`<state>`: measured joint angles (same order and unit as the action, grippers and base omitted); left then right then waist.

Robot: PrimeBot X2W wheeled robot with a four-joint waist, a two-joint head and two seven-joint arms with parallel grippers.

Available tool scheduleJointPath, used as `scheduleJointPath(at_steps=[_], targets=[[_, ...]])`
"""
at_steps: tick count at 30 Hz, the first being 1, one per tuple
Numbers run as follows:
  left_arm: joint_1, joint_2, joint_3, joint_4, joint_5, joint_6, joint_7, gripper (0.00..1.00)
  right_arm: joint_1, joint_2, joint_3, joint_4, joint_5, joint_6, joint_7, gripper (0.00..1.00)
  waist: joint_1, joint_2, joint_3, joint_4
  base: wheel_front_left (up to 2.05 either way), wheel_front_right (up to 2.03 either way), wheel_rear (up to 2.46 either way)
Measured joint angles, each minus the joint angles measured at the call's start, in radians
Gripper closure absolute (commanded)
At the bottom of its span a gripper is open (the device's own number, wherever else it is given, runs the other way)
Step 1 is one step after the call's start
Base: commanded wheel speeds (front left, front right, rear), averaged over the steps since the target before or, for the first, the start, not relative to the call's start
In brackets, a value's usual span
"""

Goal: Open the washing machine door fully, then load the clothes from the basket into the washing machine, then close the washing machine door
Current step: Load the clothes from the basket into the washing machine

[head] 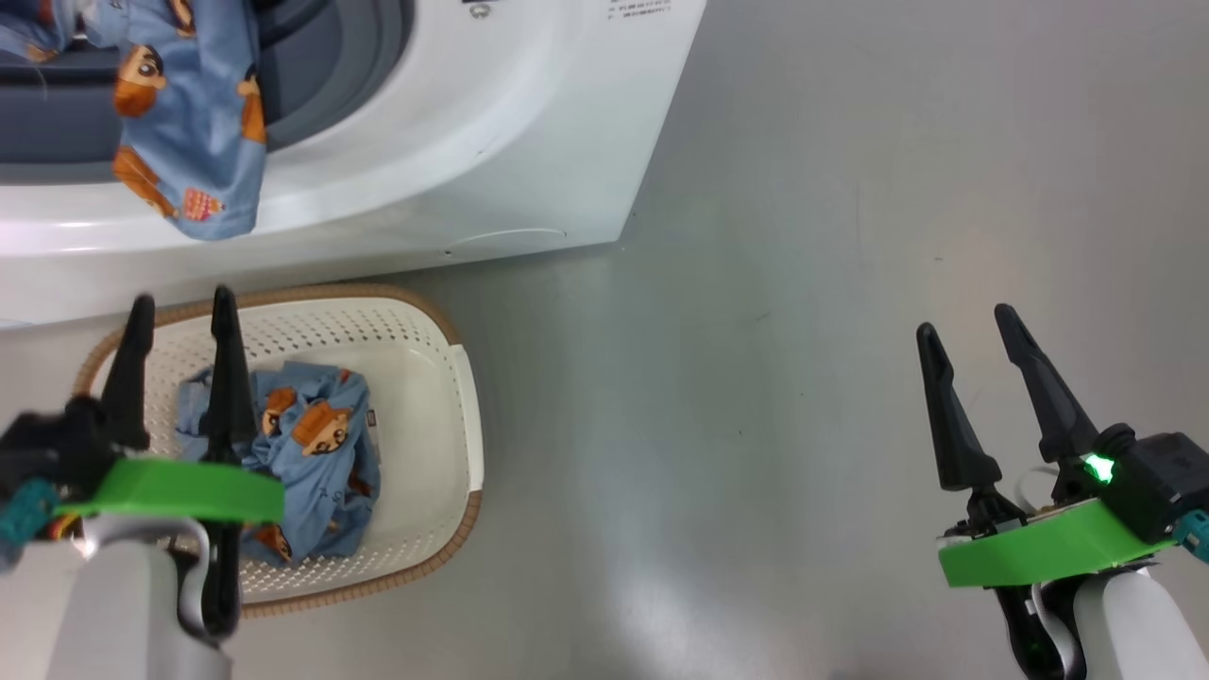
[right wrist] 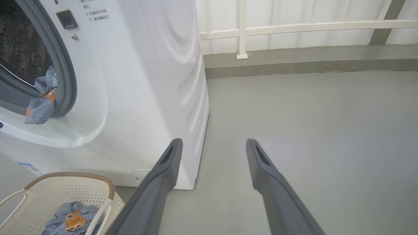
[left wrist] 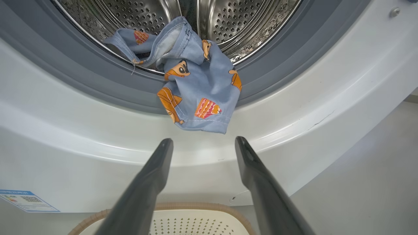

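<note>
Grippers both spread wide and empty, one garment hanging out of the drum mouth.

My left gripper (head: 182, 297) sits at the lower left of the head view, fingers well apart with nothing between them, hovering over the basket (head: 420, 378). In its wrist view the tips point up at the washing machine (left wrist: 310, 98). My right gripper (head: 964, 319), at the lower right, is just as open and empty above the grey floor (head: 803, 283), well apart from everything. One blue printed piece (left wrist: 199, 94) drapes over the grey gasket (left wrist: 65, 75), its top inside the steel drum (left wrist: 248, 23) and its hem over the white front. A second blue piece (head: 312, 453) lies crumpled in the basket, just beside the machine's base.
</note>
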<state>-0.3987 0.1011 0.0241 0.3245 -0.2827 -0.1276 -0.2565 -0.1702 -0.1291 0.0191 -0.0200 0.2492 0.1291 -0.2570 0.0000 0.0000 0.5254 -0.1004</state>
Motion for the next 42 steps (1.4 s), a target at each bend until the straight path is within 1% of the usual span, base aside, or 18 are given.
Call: scheduleJointPath(at_steps=[6, 11, 17, 21, 23, 24, 31, 34, 39, 42], targets=[[-0.107, 0.025, -0.033, 0.091, -0.012, 0.000, 0.000, 0.00, -0.032, 0.001, 0.001, -0.001, 0.000, 0.000, 0.000, 0.00, 0.0000, 0.0000, 0.024, -0.005, 0.00, 0.00, 0.00], [-0.192, 0.034, -0.057, 0.175, -0.011, 0.000, 0.000, 0.00, -0.037, 0.003, 0.001, -0.001, 0.000, 0.000, 0.000, 0.00, 0.0000, 0.0000, 0.038, -0.012, 0.00, 0.00, 0.00], [-0.271, 0.054, -0.062, 0.270, -0.011, 0.000, 0.000, 0.00, -0.042, 0.006, 0.005, -0.001, 0.000, 0.000, 0.000, 0.00, 0.0000, 0.0000, 0.047, -0.025, 0.00, 0.00, 0.00], [-0.309, 0.056, -0.061, 0.315, -0.009, 0.000, 0.000, 0.00, -0.042, 0.009, 0.005, -0.001, 0.000, 0.000, 0.000, 0.00, 0.0000, 0.0000, 0.050, -0.032, 0.00, 0.00, 0.00], [-0.321, 0.056, -0.059, 0.331, -0.007, 0.000, 0.000, 0.62, -0.042, 0.009, 0.005, -0.002, 0.000, 0.000, 0.000, 0.00, 0.0000, 0.0000, 0.051, -0.034, 0.00, 0.00, 0.00], [-0.328, 0.056, -0.058, 0.334, -0.006, 0.000, 0.000, 1.00, -0.042, 0.010, 0.005, -0.002, 0.000, 0.000, 0.000, 0.00, 0.0000, 0.0000, 0.052, -0.034, 0.00, 0.00, 0.00], [-0.348, 0.056, -0.046, 0.293, 0.006, 0.000, 0.000, 1.00, -0.043, 0.015, 0.004, -0.004, 0.000, 0.000, 0.000, 0.00, 0.0000, 0.0000, 0.054, -0.036, 0.00, 0.00, 0.00], [-0.352, 0.061, -0.026, 0.272, 0.006, 0.000, 0.000, 1.00, -0.044, 0.020, 0.006, -0.004, 0.000, 0.000, 0.000, 0.00, 0.0000, 0.0000, 0.053, -0.042, 0.00, 0.00, 0.00], [-0.402, 0.088, -0.006, 0.291, -0.010, 0.000, 0.000, 1.00, -0.048, 0.026, 0.025, -0.003, 0.000, 0.000, 0.000, 0.00, 0.0000, 0.0000, 0.050, -0.053, 0.00, 0.00, 0.00], [-0.497, 0.117, -0.003, 0.351, -0.015, 0.000, 0.000, 1.00, -0.061, 0.026, 0.036, -0.002, 0.002, 0.000, 0.000, 0.00, 0.0000, 0.0000, 0.046, -0.069, 0.00, 0.00, 0.00]])
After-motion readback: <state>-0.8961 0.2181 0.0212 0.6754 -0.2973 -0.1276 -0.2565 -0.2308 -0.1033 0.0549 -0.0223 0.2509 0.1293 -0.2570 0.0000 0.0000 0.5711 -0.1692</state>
